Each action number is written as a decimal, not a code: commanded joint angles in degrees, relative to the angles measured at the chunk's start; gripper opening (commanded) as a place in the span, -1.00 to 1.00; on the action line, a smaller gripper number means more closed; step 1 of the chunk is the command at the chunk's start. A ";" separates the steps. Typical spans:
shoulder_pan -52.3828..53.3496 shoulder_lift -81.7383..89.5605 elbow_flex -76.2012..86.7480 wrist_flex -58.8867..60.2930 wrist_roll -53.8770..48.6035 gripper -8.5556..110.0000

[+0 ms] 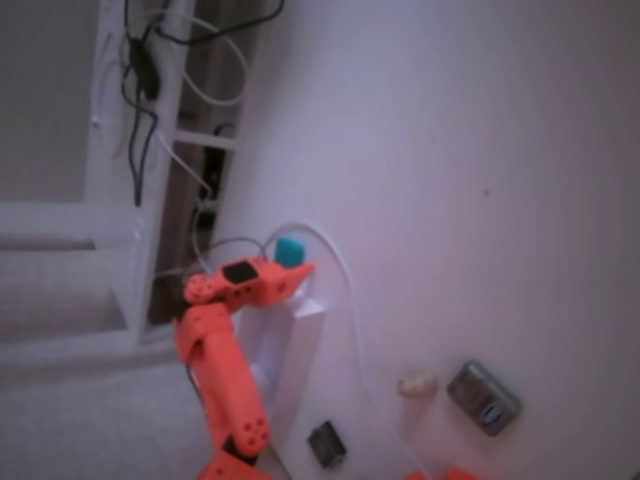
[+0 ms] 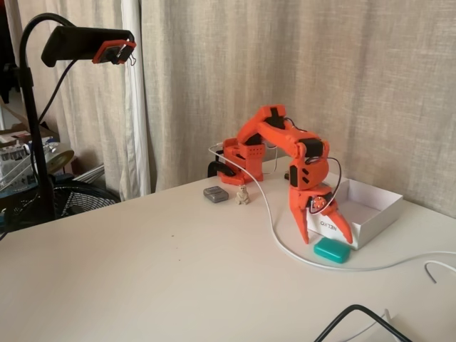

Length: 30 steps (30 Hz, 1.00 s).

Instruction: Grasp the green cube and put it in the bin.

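A: Green cube (image 2: 332,250) flat on the table (image 2: 142,263), just outside the bin's (image 2: 370,214) near wall, beside a white cable (image 2: 274,231).
B: Held?
A: No. Gripper (image 2: 322,237) spread wide, fingertips down at table level, jaws clear of the block.
B: And from the higher fixed view?
A: Cube (image 1: 290,250) peeking past the orange arm (image 1: 230,380); grey gadget (image 1: 484,397) and beige lump (image 1: 418,381) well apart.

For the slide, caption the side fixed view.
Orange arm's open claw down by the green cube, beside the white bin.
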 commanded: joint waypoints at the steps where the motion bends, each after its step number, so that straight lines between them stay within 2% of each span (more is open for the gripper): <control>1: 0.18 -0.18 2.20 1.32 -0.35 -0.14; 8: 0.97 -0.18 2.29 -0.18 -0.35 -0.15; 14: 2.55 -1.23 2.29 -10.72 -0.09 -0.21; 18: 2.90 -1.41 2.29 -13.62 -0.09 -0.21; 24: 2.81 -1.41 2.29 -12.13 -0.09 -0.21; 30: 2.11 -1.23 2.29 -3.34 -0.35 -0.31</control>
